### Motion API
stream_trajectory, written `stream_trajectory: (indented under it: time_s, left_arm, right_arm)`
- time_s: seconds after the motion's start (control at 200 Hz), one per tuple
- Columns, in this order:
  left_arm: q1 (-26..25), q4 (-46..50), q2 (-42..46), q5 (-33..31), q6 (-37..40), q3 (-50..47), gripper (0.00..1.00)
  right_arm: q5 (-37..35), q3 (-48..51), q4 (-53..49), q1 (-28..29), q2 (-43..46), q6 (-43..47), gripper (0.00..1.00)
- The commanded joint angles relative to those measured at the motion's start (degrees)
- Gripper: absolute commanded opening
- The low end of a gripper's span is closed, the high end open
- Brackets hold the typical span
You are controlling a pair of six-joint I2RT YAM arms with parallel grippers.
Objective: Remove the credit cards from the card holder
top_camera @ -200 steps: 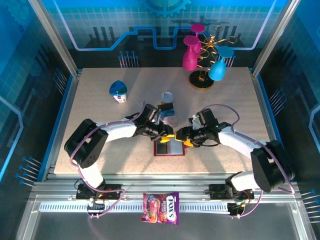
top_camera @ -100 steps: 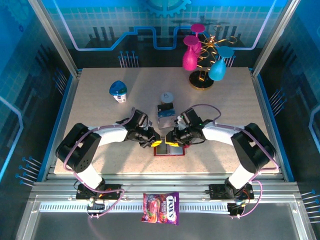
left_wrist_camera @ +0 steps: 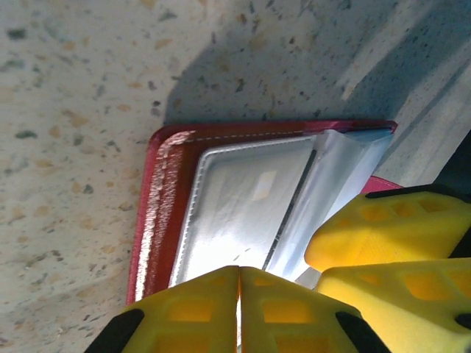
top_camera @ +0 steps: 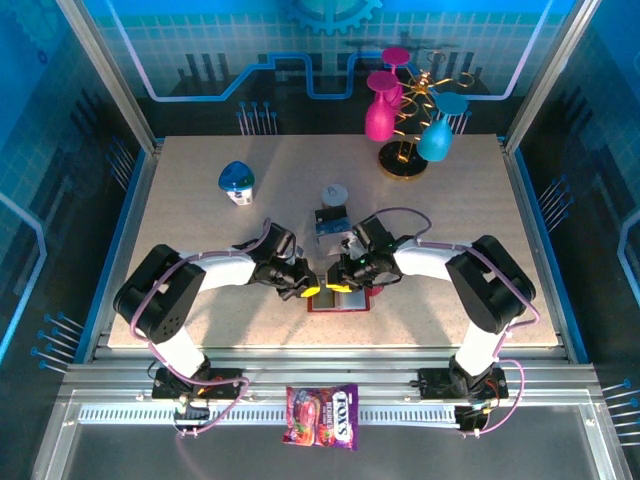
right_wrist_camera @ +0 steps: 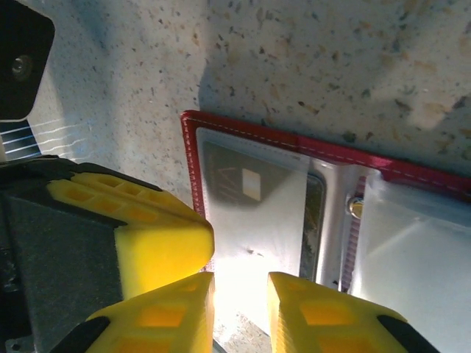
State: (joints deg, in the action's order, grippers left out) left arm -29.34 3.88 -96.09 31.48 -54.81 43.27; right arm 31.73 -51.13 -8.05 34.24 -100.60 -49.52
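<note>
Since a second ago both grippers have moved left over the card holder (left_wrist_camera: 151, 220), and the right arm is now stretched out more. The holder lies open and flat near the front middle of the table (top_camera: 200, 230). Its long axis goes left to right, and its fold runs away from the arms. The left gripper (left_wrist_camera: 239, 273) has its yellow fingers pressed together at the edge of the left pocket. The right gripper (right_wrist_camera: 239, 283) shows a narrow gap over the same pocket; I cannot tell if it pinches anything. One grey credit card (right_wrist_camera: 250, 193) shows inside this pocket. One candy packet (top_camera: 322, 414) reads "FOX'S".
</note>
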Motion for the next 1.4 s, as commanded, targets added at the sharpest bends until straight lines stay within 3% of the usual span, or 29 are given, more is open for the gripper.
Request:
stream_trajectory:
  time_s: [0.0, 0.765, 0.956, 1.156, 1.396]
  left_arm:
    - [0.37, 2.37, -1.11, -0.67, 2.88, -0.56, 0.10]
    - [1.00, 4.85, -2.52, -1.05, 5.15, 0.12, 0.10]
    - [1.23, 5.25, -1.45, -1.27, 5.08, 0.12, 0.10]
    - [1.53, 7.58, 2.92, -2.46, 5.11, 1.35, 0.17]
    - [1.48, 9.74, 2.91, -2.94, 6.27, 0.83, 0.10]
  right_arm:
    - [-0.31, -1.36, -0.81, 1.01, -1.31, 0.68, 0.28]
    - [-4.54, -4.36, -10.06, 1.53, -2.52, 4.62, 0.41]
    - [-5.01, -5.05, -11.32, 1.69, -1.82, 4.87, 0.41]
    - [-3.75, -5.21, -10.37, 1.80, -0.32, 4.02, 0.40]
    - [-0.55, -3.97, -5.82, 1.92, -0.82, 1.62, 0.36]
